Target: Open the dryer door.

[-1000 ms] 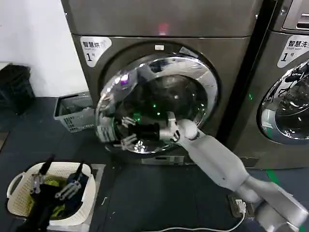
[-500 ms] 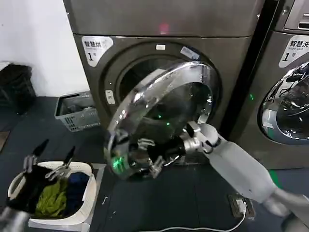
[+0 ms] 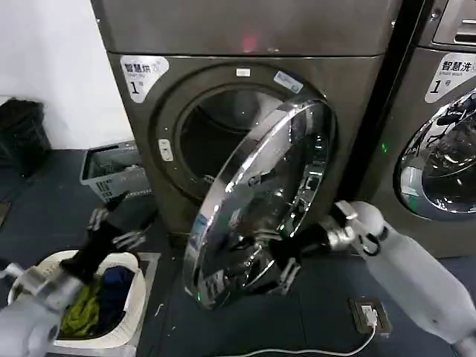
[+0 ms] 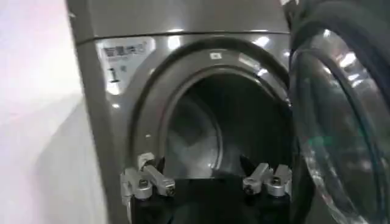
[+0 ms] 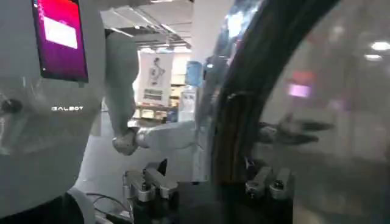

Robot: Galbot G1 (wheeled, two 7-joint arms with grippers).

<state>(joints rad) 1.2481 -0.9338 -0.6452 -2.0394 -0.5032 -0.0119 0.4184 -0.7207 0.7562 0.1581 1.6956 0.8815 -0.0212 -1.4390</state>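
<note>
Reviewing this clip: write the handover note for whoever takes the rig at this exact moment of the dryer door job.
Right gripper: behind the lower part of the dryer door, at its edge, fingers spread.
Left gripper: open, holding nothing, raised above the laundry basket and pointed at the drum opening.
Done: the door is unlatched and swung well out on its right-side hinge; the drum is exposed.
Left: push the door on if fuller opening is wanted, then withdraw the right arm clear.

Both arms are smooth light-grey shells with rounded joints. The left gripper [image 4: 206, 181] and right gripper [image 5: 207, 181] have black bodies and silver screw-capped fingers [image 4: 149, 181].
</note>
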